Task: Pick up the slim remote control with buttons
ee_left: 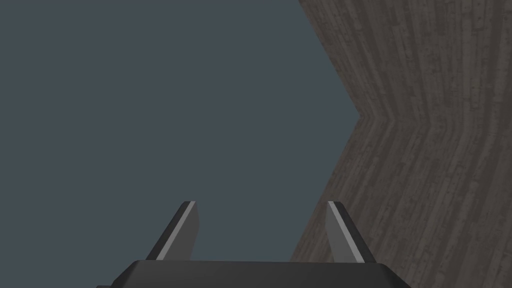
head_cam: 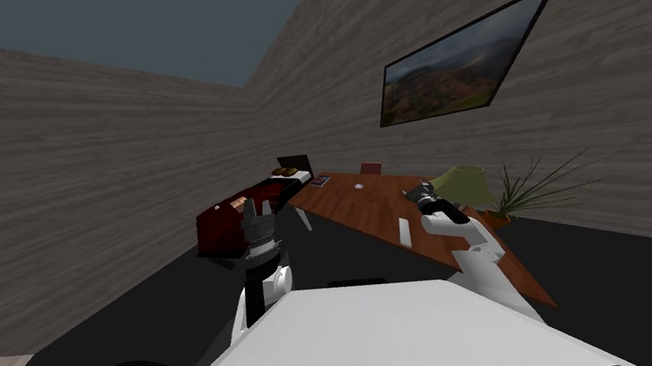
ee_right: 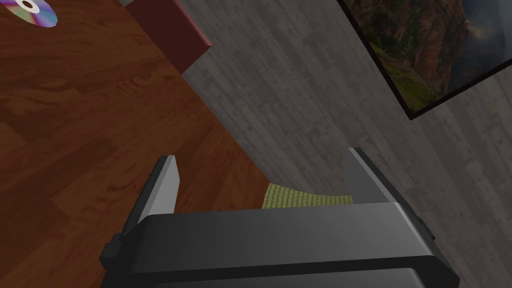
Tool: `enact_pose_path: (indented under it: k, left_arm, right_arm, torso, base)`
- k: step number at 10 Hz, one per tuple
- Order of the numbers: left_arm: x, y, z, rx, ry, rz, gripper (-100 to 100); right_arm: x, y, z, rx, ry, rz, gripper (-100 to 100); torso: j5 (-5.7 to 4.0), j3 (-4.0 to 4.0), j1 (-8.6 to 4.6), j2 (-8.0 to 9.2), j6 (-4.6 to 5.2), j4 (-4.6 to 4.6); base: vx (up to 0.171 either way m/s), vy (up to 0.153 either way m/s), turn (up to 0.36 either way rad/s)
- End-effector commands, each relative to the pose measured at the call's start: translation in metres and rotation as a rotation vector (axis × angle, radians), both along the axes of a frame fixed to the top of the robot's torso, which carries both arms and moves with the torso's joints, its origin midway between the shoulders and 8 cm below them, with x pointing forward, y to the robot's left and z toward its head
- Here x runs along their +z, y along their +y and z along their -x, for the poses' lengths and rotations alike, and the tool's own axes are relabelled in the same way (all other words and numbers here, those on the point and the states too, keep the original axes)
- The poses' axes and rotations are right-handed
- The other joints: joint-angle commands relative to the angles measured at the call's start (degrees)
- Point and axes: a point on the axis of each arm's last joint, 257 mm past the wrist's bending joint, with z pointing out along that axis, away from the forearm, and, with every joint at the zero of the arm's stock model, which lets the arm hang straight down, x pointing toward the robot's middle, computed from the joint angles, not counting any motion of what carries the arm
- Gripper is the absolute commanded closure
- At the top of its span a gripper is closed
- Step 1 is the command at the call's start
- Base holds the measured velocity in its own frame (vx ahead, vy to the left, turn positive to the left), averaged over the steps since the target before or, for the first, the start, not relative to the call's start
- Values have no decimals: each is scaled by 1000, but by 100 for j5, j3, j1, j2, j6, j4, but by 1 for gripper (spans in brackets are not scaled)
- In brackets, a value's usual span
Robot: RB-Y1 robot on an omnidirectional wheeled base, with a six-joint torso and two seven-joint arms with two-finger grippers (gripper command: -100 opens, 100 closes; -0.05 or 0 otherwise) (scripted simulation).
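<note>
Above the wooden table (head_cam: pixel 367 207), we are holding our right gripper (ee_right: pixel 261 156) spread near the slim white remote (head_cam: pixel 404 231), left gripper (ee_left: pixel 260 204) likewise spread.

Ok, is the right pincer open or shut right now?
Open. The right pincer has its two fingers wide apart over the table, gripping nothing.

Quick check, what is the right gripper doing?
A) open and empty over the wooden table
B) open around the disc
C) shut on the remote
A: the right gripper stands open with nothing between its fingers, above the table; the disc lies apart.
</note>
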Motion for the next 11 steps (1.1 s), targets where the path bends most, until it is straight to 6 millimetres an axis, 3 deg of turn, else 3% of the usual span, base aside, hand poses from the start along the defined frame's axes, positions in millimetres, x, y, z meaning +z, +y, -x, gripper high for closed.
enact_pose_path:
  k: [1, 4, 5, 6, 7, 11]
  left_arm:
    - [0, 0, 0, 0, 0, 0, 0]
    - [0, 0, 0, 0, 0, 0, 0]
    - [0, 0, 0, 0, 0, 0, 0]
    - [0, 0, 0, 0, 0, 0, 0]
    - [0, 0, 0, 0, 0, 0, 0]
    - [0, 0, 0, 0, 0, 0, 0]
  right_arm:
    - [-15, -12, -6, -24, 38, -70, -100]
    - [-52, -24, -7, -63, 122, -184, -100]
    - [-55, -31, -11, -82, 134, -226, -100]
    - [-76, -32, -7, -98, 178, -270, -100]
    - [-77, -32, -7, -99, 178, -271, -100]
    - [-126, -46, -1, -183, 287, -445, -100]
  torso:
    - [0, 0, 0, 0, 0, 0]
    - [1, -1, 1, -3, -1, 0]
    - [0, -1, 1, -2, 1, -1]
    - [1, -2, 1, -4, -1, 0]
    - [0, -2, -2, -4, 2, -1]
    - [0, -3, -1, -5, 1, -1]
  base:
    - [7, 17, 88]
    - [8, 12, 55]
    - [13, 14, 64]
    - [13, 10, 36]
    - [7, 3, -7]
    - [17, 8, 41]
